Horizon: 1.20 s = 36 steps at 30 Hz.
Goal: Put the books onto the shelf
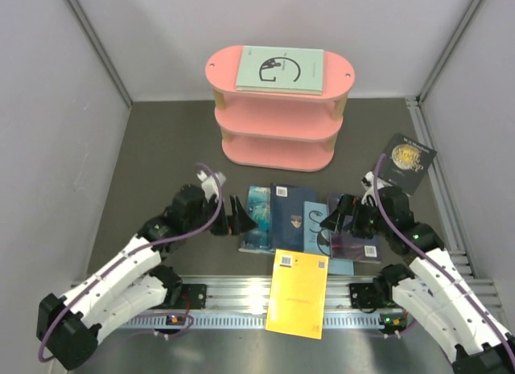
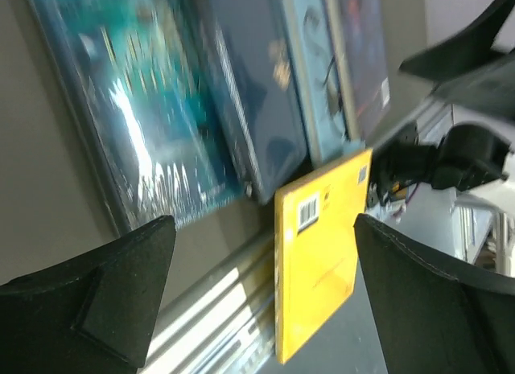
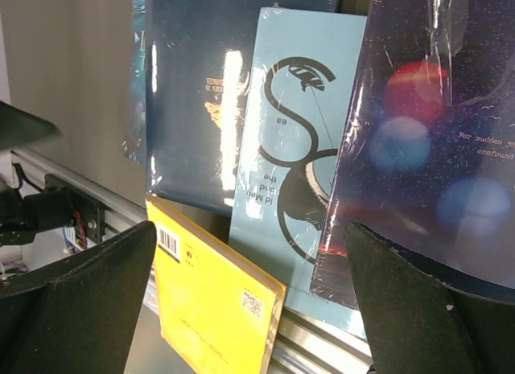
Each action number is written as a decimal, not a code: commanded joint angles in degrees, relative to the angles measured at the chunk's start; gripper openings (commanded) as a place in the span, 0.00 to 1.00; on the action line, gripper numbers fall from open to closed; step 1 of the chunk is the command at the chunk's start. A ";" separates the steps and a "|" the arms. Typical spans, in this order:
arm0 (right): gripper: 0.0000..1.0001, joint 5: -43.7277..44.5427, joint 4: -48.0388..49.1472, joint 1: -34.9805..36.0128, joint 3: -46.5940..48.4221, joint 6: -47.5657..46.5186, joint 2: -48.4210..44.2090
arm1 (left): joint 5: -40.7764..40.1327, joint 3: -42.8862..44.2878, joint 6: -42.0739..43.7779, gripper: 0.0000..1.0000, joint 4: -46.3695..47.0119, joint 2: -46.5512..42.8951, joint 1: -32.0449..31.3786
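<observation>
Top external: left end effector (image 1: pixel 239 215) and right end effector (image 1: pixel 327 219) both gape apart beside the books (image 1: pixel 287 217).

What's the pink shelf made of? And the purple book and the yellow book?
The shelf looks like painted board, smooth matte pink, with posts of pale bare wood, probably. The purple book seems paper wrapped in clear plastic film: wrinkles and bright glare show. The yellow book looks like plain card, dull, without glare.

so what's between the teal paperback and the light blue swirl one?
The navy paperback with a small gold mark, lying flat; top view shows it best.
</observation>
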 commanded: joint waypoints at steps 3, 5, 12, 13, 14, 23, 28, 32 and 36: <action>1.00 -1.39 -2.38 -0.12 1.01 -1.41 -2.52 | -4.57 -13.49 -14.05 0.97 11.63 -8.10 -12.80; 1.00 -1.39 -2.73 -0.04 1.10 -1.77 -2.35 | -7.03 -19.73 -19.32 0.97 17.94 -10.30 -17.91; 1.00 -0.60 -3.78 -0.04 0.40 -2.65 -2.00 | -15.99 -29.51 -25.49 0.98 36.41 -8.56 -30.22; 1.00 -0.60 -3.70 -0.04 0.22 -2.65 -1.91 | -16.96 -30.03 -25.32 0.98 38.17 -6.03 -31.71; 1.00 -0.68 -3.78 -0.04 -0.30 -2.65 -1.82 | -17.50 -30.04 -24.97 0.98 39.58 -4.44 -32.24; 1.00 -0.51 -4.57 -0.12 -1.01 -3.00 -2.88 | -17.59 -30.48 -24.44 0.99 63.66 20.60 -34.36; 1.00 -0.42 -4.84 -0.04 -1.45 -3.17 -3.23 | -15.49 -27.93 -25.31 0.98 77.78 35.61 -35.15; 1.00 -0.42 -4.84 -0.04 -1.54 -3.17 -3.14 | -10.49 -25.65 -28.47 0.81 91.13 46.97 -35.50; 1.00 -0.16 -5.19 -0.04 -1.54 -3.17 -3.58 | -6.62 -23.28 -31.98 0.30 107.29 58.13 -36.73</action>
